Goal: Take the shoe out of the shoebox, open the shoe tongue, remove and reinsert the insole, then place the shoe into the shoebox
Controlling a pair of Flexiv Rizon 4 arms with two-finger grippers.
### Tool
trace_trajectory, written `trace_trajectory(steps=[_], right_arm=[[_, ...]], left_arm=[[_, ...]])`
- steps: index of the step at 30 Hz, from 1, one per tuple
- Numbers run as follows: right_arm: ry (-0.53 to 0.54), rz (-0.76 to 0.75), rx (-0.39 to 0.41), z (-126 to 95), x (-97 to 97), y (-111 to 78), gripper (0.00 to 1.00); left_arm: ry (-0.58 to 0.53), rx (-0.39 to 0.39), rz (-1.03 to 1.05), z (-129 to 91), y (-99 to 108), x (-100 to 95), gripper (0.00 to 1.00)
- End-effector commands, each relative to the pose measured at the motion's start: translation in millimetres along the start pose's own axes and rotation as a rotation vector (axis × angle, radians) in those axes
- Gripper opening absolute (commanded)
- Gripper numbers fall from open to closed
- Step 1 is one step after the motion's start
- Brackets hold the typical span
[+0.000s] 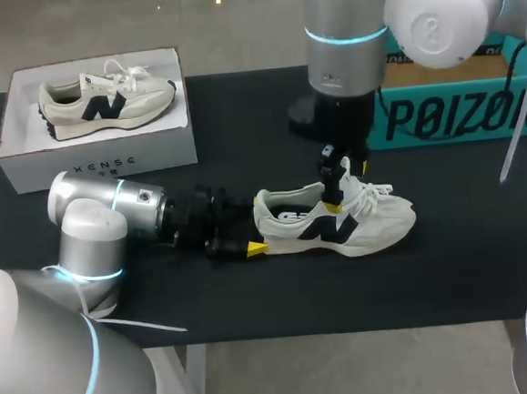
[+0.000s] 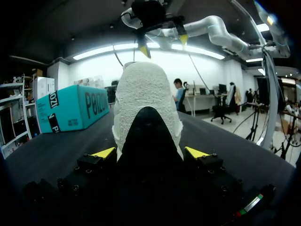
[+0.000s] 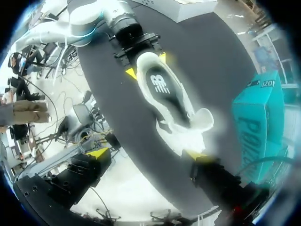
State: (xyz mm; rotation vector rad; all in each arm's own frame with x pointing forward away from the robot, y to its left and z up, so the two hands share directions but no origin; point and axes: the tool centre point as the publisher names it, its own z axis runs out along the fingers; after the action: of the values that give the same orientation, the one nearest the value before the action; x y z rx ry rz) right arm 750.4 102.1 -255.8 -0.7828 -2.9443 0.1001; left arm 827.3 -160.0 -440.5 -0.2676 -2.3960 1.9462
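Cream mesh with dark side marks: the shoe (image 1: 339, 223) is lying on its sole in the middle of the frame on the black table (image 1: 208, 302), toe pointing right. It is out of the white shoebox (image 1: 97, 164), which is sitting at upper left with a second shoe (image 1: 101, 102) inside. The left tool (image 2: 150, 151) is pinching the heel, one yellow tip pressing on each side of the black heel tab. The right tool (image 3: 146, 154) is hanging just above the shoe's mouth with its fingers spread and gripping nothing. The tongue (image 3: 200, 120) is leaning forward over the laces, so the insole (image 3: 162, 87) is showing in the opening. Getting that insole out is probably the step in hand. To do it well, the left tool should be bracing the heel firmly while the right one is lowering into the opening. The right tool should be closing only on the insole's edge, not the lining or collar. It should be peeling upward slowly, staying clear of the laces and watching that the sole is not lifting off the table.
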Motion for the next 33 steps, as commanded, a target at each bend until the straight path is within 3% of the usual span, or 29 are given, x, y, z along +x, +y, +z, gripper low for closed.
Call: trace_trajectory(steps=[1,9,11,12,13,14,15,20,26,33], right_arm=[[-0.249,-0.460,-0.065,-0.6,4.8,-6.9,1.00],[-0.249,-0.460,-0.065,-0.6,4.8,-6.9,1.00],[-0.233,-0.484,-0.100,-0.3,6.0,-5.6,1.00],[-0.229,-0.512,-0.118,-1.1,7.5,-3.5,0.83],[-0.214,-0.530,-0.141,-1.5,9.4,-0.8,0.42],[-0.205,-0.539,-0.154,-2.3,11.1,2.5,0.18],[-0.198,-0.557,-0.157,-2.6,13.0,5.9,0.00],[-0.170,-0.588,-0.183,-6.0,20.3,25.1,0.00],[-0.163,-0.563,-0.104,-2.0,22.2,53.1,0.00],[-0.155,-0.515,-0.047,16.8,3.8,76.7,0.00]], left_arm=[[-0.001,0.002,0.001,2.8,6.3,-1.8,0.00],[-0.001,0.002,0.001,2.8,6.3,-1.8,0.00],[-0.001,0.002,0.001,2.8,6.3,-1.8,0.00],[-0.001,0.002,0.001,2.8,6.3,-1.8,0.00],[-0.001,0.002,0.001,2.8,6.3,-1.8,0.00],[-0.001,0.002,0.001,2.8,6.3,-1.8,0.00],[-0.001,0.002,0.001,2.8,6.3,-1.8,0.00],[-0.001,0.002,0.001,2.8,6.3,-1.8,0.00],[-0.001,0.002,0.001,2.8,6.3,-1.8,0.00],[-0.001,0.002,0.001,2.8,6.3,-1.8,0.00]])
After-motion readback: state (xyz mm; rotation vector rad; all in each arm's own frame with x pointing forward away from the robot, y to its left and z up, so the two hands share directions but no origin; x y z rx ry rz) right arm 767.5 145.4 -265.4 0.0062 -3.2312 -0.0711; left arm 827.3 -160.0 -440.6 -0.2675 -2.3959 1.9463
